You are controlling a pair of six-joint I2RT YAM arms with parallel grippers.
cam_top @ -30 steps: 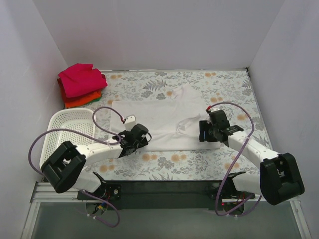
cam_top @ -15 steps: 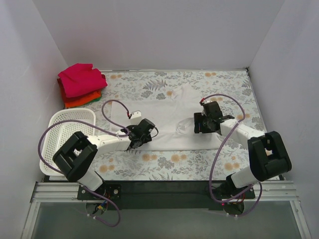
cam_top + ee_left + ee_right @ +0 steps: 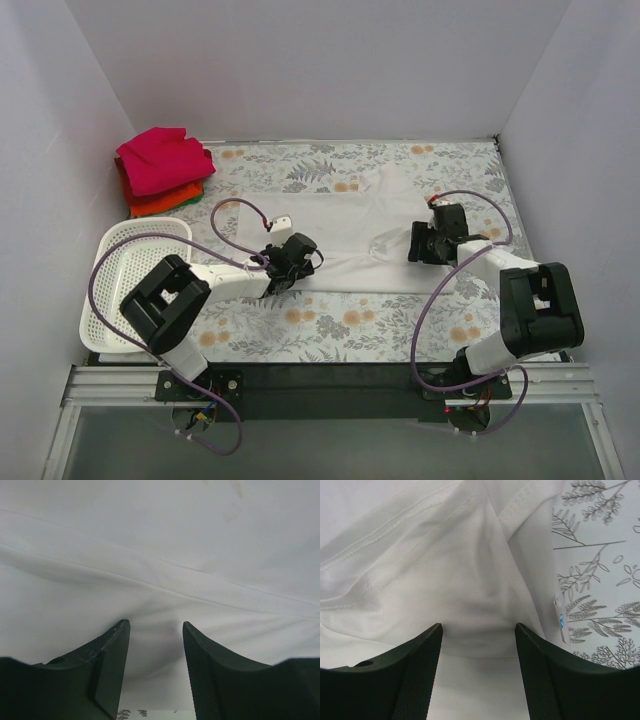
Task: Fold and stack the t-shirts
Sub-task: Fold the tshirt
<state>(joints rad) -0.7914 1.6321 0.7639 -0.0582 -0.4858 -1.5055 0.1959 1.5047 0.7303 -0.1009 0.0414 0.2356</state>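
While the folded t-shirts (image 3: 160, 170) sit piled far off past the left hand (image 3: 155, 626), the white t-shirt (image 3: 345, 235) lies under both hands on the counter (image 3: 330, 325) (folding not finished). The left and right hand (image 3: 479, 627) are spread, pinching nothing.

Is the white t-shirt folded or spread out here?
Spread out: the white t-shirt lies wide across the table, unlike the compact folded stack.
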